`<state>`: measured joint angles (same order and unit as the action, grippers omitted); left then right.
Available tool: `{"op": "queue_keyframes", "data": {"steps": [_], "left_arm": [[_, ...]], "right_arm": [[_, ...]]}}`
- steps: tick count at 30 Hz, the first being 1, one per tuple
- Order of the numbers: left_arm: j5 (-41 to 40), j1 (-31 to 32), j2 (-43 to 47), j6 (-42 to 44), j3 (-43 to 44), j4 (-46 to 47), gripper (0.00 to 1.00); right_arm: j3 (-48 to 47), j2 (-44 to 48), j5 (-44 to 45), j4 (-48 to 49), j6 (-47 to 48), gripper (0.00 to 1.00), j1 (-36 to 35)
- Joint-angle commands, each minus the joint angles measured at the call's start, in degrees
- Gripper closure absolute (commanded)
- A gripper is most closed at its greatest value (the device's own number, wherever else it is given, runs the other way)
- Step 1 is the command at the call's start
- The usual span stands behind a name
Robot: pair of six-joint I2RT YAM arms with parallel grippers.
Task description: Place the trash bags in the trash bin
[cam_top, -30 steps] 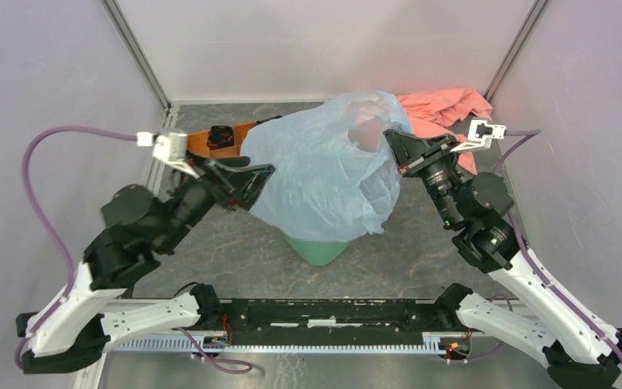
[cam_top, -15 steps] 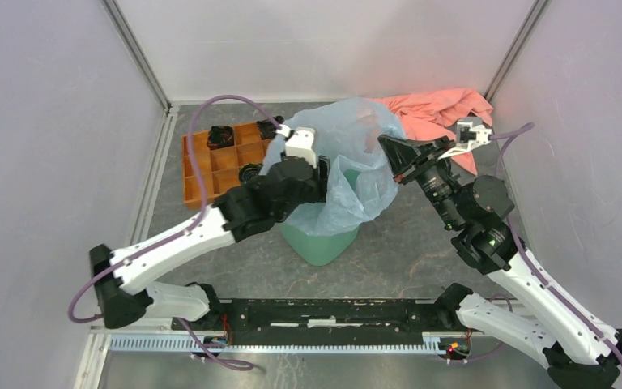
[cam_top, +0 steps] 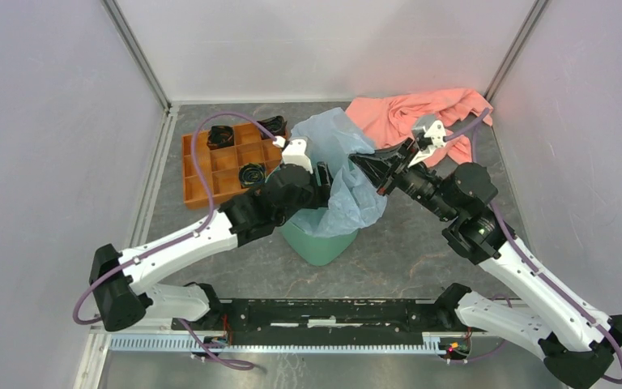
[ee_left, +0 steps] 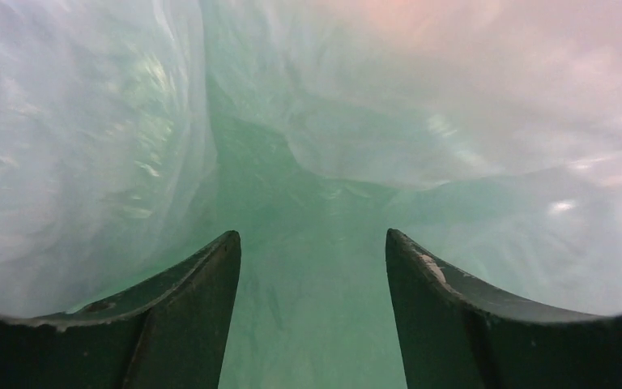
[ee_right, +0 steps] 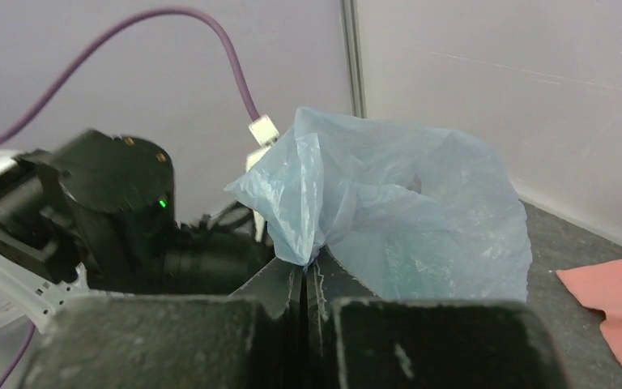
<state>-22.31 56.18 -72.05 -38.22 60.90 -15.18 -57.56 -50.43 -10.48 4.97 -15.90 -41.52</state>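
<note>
While the two arms meet over the middle of the tabletop [cam_top: 405, 259], a thin blue bag [cam_top: 342, 154] lies draped over and into the green bin [cam_top: 317, 245], which stands upright there with only its near wall and base showing below the film. The bag's bulk rises above the rim in a wrinkled mound, and part of it hangs down over the right side of the bin. The left arm comes in from the left and dips its wrist into the mouth of the bin, so from above its tip is lost among the plastic. Its own camera shows the left tool [ee_left: 312, 235] released, the two dark fingers standing well apart with nothing pinched between them. Pale film surrounds them on every side, and the bin's green shows through it ahead. The right tool [ee_right: 304, 271] is clenched on a gathered edge of the bag, its fingers pressed together with a twist of blue plastic caught at their tips, and it holds that edge up at the right of the bin's mouth. Beyond the bin to the left lies an orange tray [cam_top: 210, 174] with a few small black items [cam_top: 252, 173] in its compartments. A pink cloth [cam_top: 409, 117] lies crumpled at the far right corner, close behind the right arm's wrist.
</note>
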Motion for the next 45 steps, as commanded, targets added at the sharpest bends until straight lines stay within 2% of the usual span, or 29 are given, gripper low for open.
{"op": "queue_keyframes", "data": {"steps": [1, 9, 14, 17, 21, 27, 31, 38, 45], "left_arm": [[-1.2, -0.3, 5.7, -0.2, 5.5, -0.2, 0.25], [-3.9, -0.4, 17.4, 1.5, 2.1, -0.6, 0.18], [-3.7, -0.3, 20.1, 1.0, -1.2, -1.3, 0.10], [-1.4, -0.4, 18.0, 1.0, -1.5, -2.3, 0.05], [1.4, -0.3, 11.6, 1.1, 0.9, -4.6, 0.04], [4.7, -0.4, 3.6, 0.3, 1.1, -3.0, 0.03], [5.8, -0.5, 2.5, 0.5, 2.4, -3.2, 0.04], [2.2, -0.5, 11.2, 3.5, 5.6, -6.0, 0.00], [-7.8, -0.5, 21.8, 5.3, 2.1, -5.2, 0.02]], "right_arm": [[0.9, 0.0, -2.1, 0.8, 2.6, 1.00, -0.1], [0.3, -1.4, -1.8, 0.9, 1.6, 1.00, -0.1], [0.1, -1.7, -2.4, 1.0, 0.8, 1.00, -0.1], [0.4, -1.9, -3.5, 2.1, -0.6, 1.00, -0.1], [0.4, -2.4, -6.9, 5.0, -3.7, 0.99, -0.1], [0.3, -2.2, -8.5, 6.0, -5.5, 1.00, -0.1], [1.4, -0.8, -7.9, 5.5, -5.2, 1.00, -0.1], [2.4, -0.3, -7.0, 4.2, -3.9, 1.00, -0.1], [-1.0, -2.2, -7.8, 1.0, -2.4, 1.00, -0.1]]}}
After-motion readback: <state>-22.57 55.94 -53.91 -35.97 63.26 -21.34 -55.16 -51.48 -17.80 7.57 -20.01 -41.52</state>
